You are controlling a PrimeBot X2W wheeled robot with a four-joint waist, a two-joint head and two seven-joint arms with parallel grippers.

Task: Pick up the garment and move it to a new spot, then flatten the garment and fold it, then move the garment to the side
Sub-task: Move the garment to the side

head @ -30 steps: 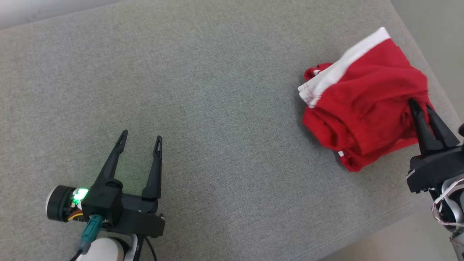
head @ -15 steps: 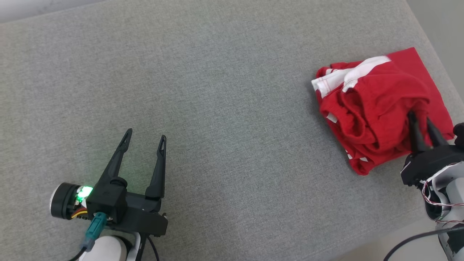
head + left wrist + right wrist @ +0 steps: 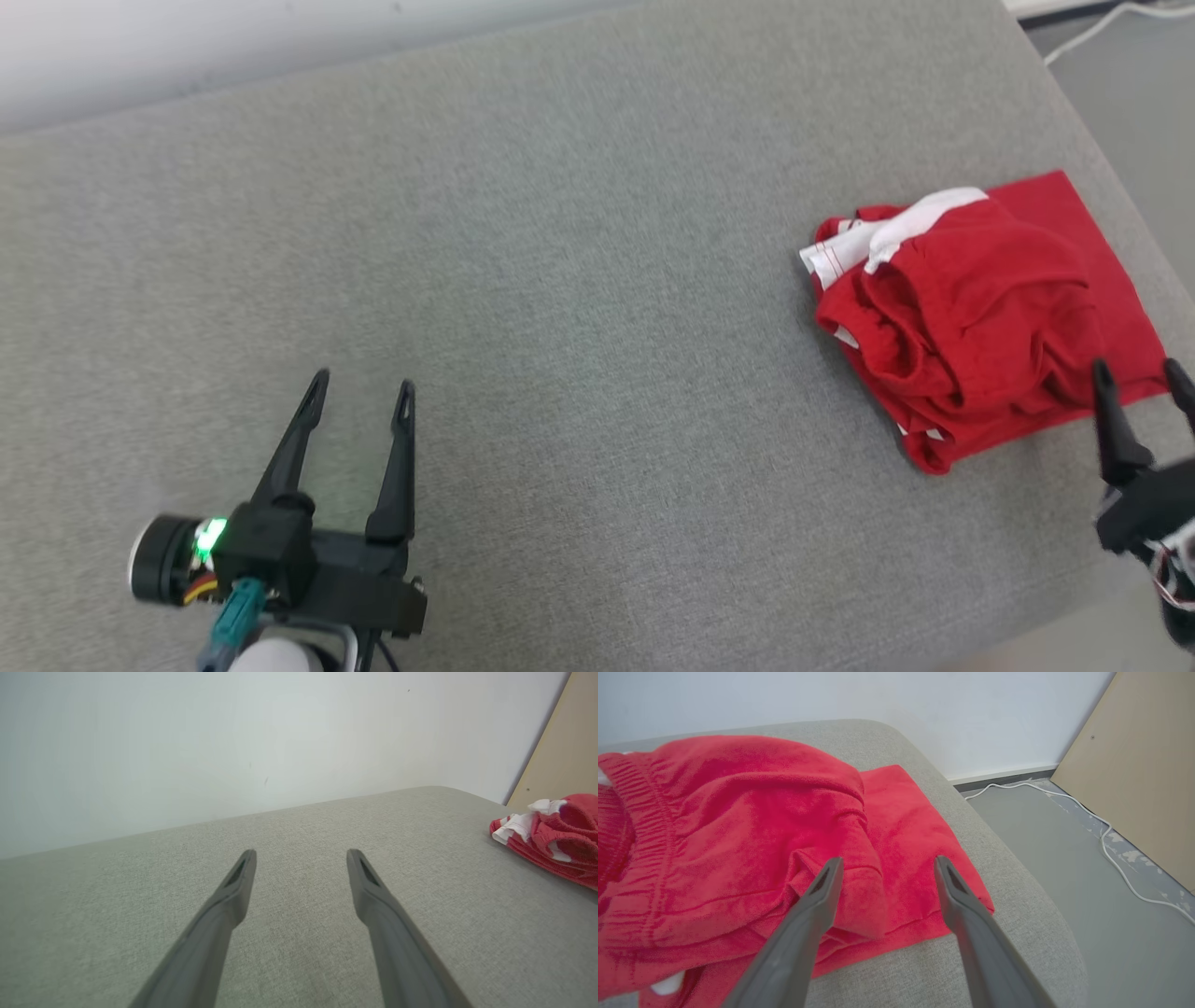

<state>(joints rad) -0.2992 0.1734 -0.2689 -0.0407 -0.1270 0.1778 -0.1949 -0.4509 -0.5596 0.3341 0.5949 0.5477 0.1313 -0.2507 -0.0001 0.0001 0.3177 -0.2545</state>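
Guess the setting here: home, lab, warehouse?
Probably an indoor lab or test room: bare white wall, loose white cable on a grey floor, a plain beige board by the wall, and a red garment on a grey fabric-covered surface.

A red garment (image 3: 980, 317) with white trim lies on grey upholstery (image 3: 560, 280).

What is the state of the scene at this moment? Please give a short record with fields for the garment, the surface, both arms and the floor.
garment: red garment with a white band, crumpled in a heap, not flattened
place: right end of the grey padded surface, close to its edge
left arm: left gripper open above bare surface, far from the garment
right arm: right gripper open, fingers at the garment's near edge, holding nothing
floor: white cable beside the surface
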